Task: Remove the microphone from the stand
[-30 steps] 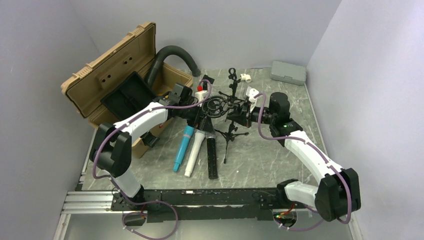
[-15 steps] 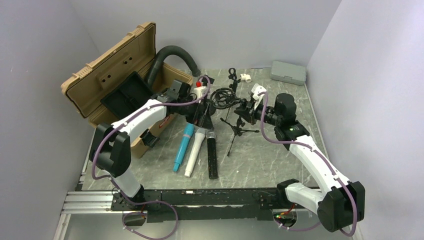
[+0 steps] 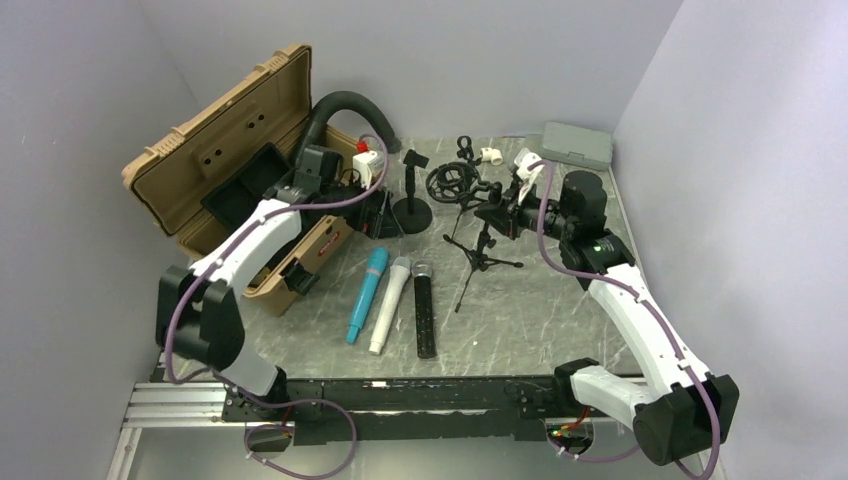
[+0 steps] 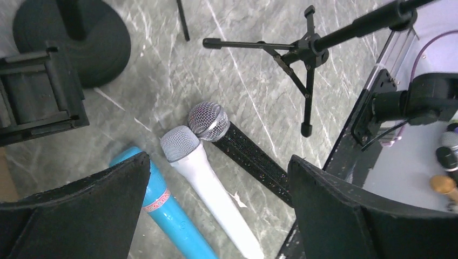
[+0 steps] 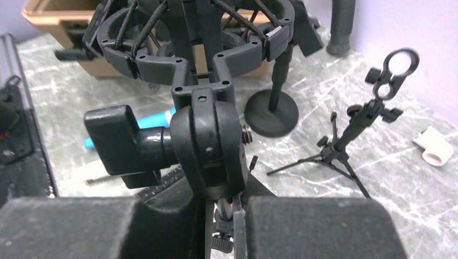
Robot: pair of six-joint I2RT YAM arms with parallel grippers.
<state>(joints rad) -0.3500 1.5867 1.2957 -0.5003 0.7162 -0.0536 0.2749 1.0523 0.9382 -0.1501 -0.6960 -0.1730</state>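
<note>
On the bench (image 3: 540, 310), the black microphone (image 4: 246, 154) lies touching the white microphone (image 4: 208, 178), off the tripod stand (image 4: 309, 48), whose stem the right hand (image 5: 226, 216) clamps; the left hand (image 4: 216, 183) hangs above, fingers spread.
</note>
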